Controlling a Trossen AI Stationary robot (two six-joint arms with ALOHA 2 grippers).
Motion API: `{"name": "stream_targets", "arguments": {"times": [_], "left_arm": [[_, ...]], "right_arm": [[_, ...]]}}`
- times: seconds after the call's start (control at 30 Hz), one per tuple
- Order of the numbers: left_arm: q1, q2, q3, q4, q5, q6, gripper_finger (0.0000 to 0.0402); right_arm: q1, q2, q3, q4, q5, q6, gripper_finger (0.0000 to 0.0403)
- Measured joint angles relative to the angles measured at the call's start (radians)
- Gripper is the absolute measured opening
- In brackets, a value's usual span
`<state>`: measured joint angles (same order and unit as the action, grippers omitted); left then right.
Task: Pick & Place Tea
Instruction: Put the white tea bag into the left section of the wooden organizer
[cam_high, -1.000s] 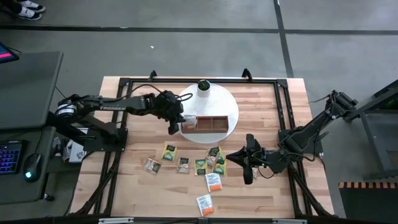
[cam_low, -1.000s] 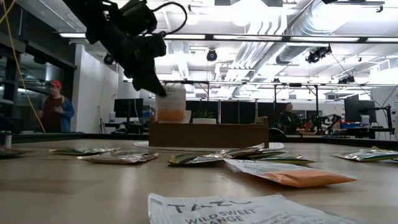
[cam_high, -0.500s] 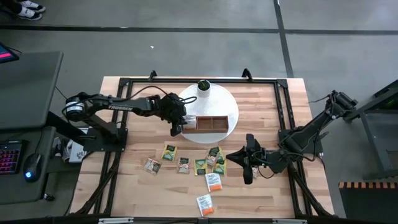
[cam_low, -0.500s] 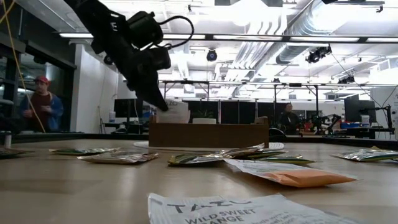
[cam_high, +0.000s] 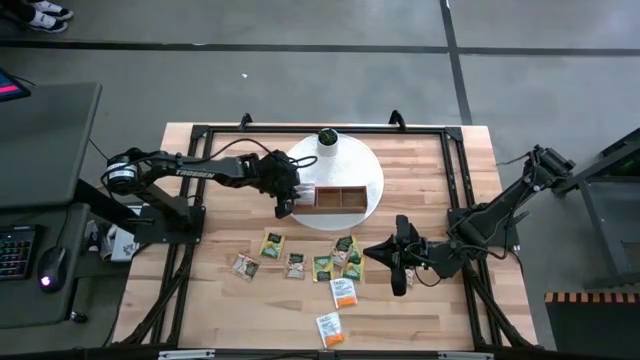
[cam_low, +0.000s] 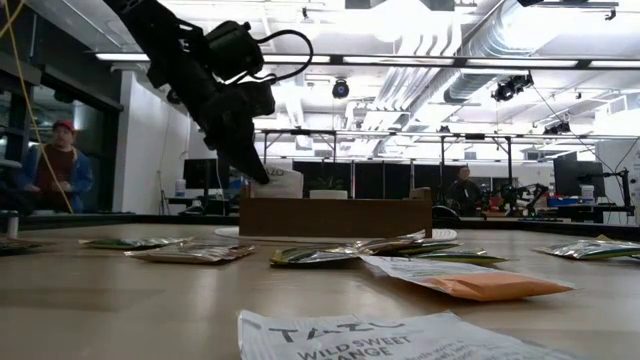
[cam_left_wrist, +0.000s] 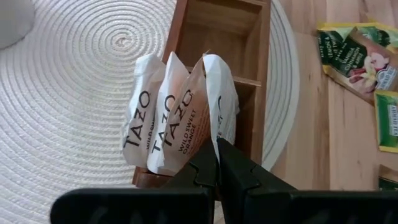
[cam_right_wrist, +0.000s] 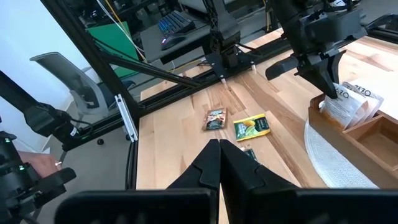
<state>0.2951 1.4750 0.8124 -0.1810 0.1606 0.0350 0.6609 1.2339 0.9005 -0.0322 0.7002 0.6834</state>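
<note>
Butcher-block wooden counter with a black frame, and a round white woven mat under the brown wooden tray. Its end compartment holds a few white-and-orange paper tea sachets standing on edge. Left gripper sits right over them, jaws together, pinching the edge of one. More flat sachets, green and orange, lie scattered nearby. Right gripper hovers high beside them, jaws together.

Bright even overhead light, soft shadows, ceiling-strip glare, nearest sachet blurred in the low view.
</note>
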Motion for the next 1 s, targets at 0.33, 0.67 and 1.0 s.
{"name": "stream_targets", "arguments": {"times": [0.33,0.67,1.0], "left_arm": [[0.000,0.000,0.000,0.001,-0.028,0.056,0.0001],[0.000,0.000,0.000,0.010,-0.010,0.058,0.0089],[-0.001,0.000,0.064,-0.037,-0.071,0.060,0.0213]], "right_arm": [[0.000,0.000,0.001,0.000,0.000,0.000,0.0000],[0.000,0.000,0.001,0.000,0.000,-0.002,0.0000],[0.000,0.000,0.002,-0.003,-0.002,-0.003,0.0000]]}}
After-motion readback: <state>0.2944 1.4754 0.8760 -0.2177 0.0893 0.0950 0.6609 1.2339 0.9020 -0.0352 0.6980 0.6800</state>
